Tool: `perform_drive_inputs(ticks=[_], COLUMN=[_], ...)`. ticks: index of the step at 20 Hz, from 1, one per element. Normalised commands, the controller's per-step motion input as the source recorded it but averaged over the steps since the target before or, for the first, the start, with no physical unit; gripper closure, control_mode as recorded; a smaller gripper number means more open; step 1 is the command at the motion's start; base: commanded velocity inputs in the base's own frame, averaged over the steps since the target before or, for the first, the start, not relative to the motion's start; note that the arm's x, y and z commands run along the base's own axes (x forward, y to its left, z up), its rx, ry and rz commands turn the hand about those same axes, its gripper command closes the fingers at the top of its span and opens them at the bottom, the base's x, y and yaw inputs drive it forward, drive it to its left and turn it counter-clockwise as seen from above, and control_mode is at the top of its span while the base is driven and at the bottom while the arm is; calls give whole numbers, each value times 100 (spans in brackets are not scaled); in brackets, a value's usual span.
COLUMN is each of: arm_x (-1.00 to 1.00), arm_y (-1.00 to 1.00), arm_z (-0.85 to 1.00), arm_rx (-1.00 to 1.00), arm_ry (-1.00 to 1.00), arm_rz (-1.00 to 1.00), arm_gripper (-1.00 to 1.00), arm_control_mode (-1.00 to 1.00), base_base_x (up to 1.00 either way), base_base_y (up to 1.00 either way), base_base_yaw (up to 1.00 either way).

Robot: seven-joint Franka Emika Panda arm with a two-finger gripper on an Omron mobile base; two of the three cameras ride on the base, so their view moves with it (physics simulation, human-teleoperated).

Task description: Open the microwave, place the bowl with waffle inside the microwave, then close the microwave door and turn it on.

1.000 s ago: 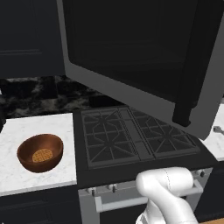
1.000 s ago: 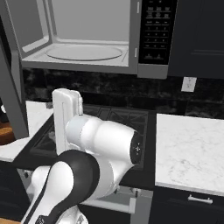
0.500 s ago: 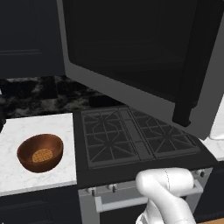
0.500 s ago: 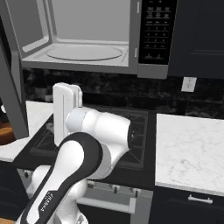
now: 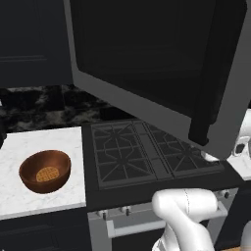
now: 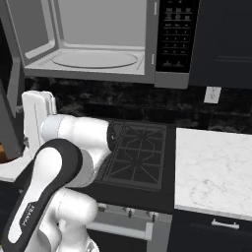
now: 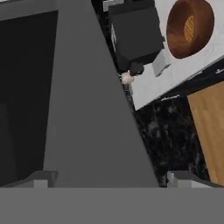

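The microwave (image 6: pixel 98 44) hangs above the stove (image 5: pixel 147 157) with its cavity wide open, pale grey inside, a round turntable (image 6: pixel 93 59) on its floor and the black button panel (image 6: pixel 177 37) at its right. The door (image 5: pixel 157 63) is swung far out over the stove, its dark window tilted toward the left base camera and its dark bar handle (image 5: pixel 208 110) at the free edge on the right; in the hand view the door's grey edge (image 7: pixel 92 109) rises as a broad wedge close in front of the camera. Dark cabinets (image 6: pixel 221 44) flank the microwave, and a dark speckled backsplash (image 5: pixel 44 108) runs behind the stove. The stove's black grates lie between two white marble tabletops (image 5: pixel 44 162), one on each side. The white arm (image 6: pixel 74 147) bends across the stove's left part, its hand raised beside the open door's lower edge. The tool (image 7: pixel 109 181) shows just its two grey tips at the bottom of the hand view, set well apart with the door's grey edge showing between them. The bowl (image 5: pixel 45 171) sits on the left tabletop, close to the stove's edge and below the open door's hinge side, upright. The waffle (image 5: pixel 47 174) lies flat in the bowl's bottom. An outlet (image 6: pixel 212 94) sits on the wall right of the stove.
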Motion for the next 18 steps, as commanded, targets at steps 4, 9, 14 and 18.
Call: perform_drive_inputs(ticks=[4,9,14,18], arm_x=[-23,-24,-13,-7], arm_y=[100,100,100,93], arm_z=[-17,-18,-2,-1], arm_rx=[0,0,0,0], arm_ry=[-8,-7,-13,-11], arm_rz=[15,11,1,0], arm_gripper=[-100,-100,-100,-100], arm_control_mode=[-100,-100,-100,-100], base_base_x=[0,0,0,0], base_base_y=[0,0,0,0], base_base_yaw=[0,0,0,0])
